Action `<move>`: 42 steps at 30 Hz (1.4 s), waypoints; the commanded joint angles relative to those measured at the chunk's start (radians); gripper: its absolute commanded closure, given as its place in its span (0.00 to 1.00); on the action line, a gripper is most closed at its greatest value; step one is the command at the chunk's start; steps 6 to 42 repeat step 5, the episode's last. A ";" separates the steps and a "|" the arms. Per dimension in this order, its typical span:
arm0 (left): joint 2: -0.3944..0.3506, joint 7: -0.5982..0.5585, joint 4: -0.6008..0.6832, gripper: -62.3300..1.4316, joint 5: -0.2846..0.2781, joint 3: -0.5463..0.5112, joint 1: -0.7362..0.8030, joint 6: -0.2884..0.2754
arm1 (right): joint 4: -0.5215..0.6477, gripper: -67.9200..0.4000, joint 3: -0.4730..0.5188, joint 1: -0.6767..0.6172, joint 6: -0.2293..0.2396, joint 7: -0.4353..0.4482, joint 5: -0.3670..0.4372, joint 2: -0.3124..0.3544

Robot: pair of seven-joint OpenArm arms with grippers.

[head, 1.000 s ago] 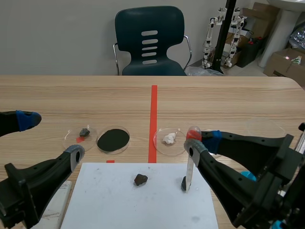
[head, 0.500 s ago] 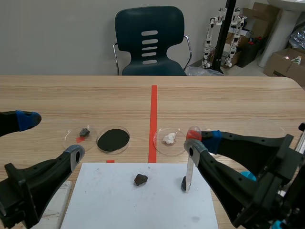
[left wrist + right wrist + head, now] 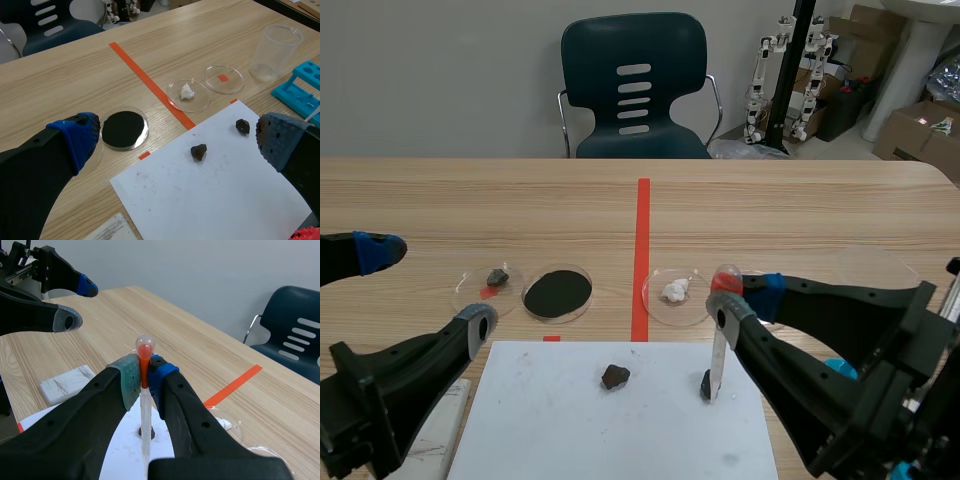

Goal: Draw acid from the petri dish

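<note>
Pipette (image 3: 718,352) upright in right gripper (image 3: 745,298), pads pinched on its neck just under the bulb. Tip over the white sheet (image 3: 550,425), well apart from the dark petri dish (image 3: 557,293). Left gripper (image 3: 425,288) spread wide, empty. I judge the pipette light, thin plastic (bulb squashes easily): grip the neck gently.

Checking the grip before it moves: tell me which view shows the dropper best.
Right wrist view: the dropper stands upright, its neck pinched in the right gripper, bulb above. The scene view shows it small, tip beside a rock on the sheet. The left wrist view doesn't clearly show it.
</note>
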 commanded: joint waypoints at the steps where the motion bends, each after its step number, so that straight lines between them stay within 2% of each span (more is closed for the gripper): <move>1: 0.000 -0.014 0.018 0.00 -0.010 -0.008 0.000 0.002 | 0.018 0.91 0.002 0.010 -0.005 0.015 0.018 0.005; 42: 0.000 -0.014 0.018 0.00 -0.010 -0.008 0.000 0.002 | 0.018 0.91 0.002 0.010 -0.005 0.015 0.018 0.005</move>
